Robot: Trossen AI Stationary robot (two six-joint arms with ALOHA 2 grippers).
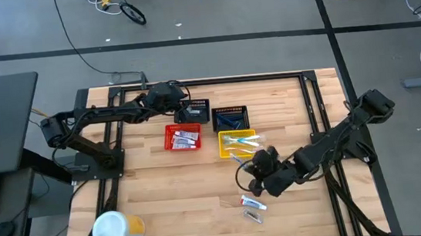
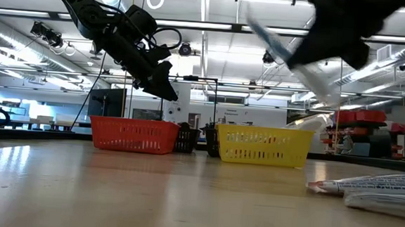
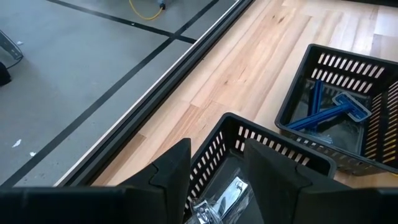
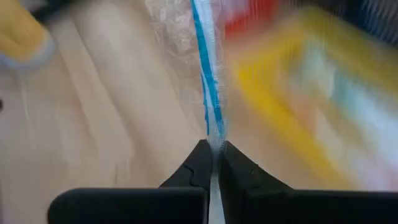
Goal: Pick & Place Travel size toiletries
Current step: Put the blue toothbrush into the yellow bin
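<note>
Right gripper (image 4: 211, 152) pinches a wrapped white-blue toothbrush (image 4: 208, 81).
It holds it up near the yellow basket (image 1: 237, 142). Left gripper (image 3: 214, 171), fingers apart, hangs over a black basket (image 3: 267, 140).

Pale planked wood table (image 1: 202, 188) with slight sheen, plastic mesh yellow basket (image 2: 264, 147), crinkly clear-wrapped toothbrush (image 4: 208, 93), matt black fingers (image 4: 200, 167)

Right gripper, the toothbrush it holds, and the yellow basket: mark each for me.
right gripper (image 4: 212, 149): right wrist view, where the fingertips meet.
toothbrush (image 4: 205, 68): right wrist view, blue-striped wrapped shaft past the fingers.
yellow basket (image 1: 222, 145): high view, left rim.
</note>
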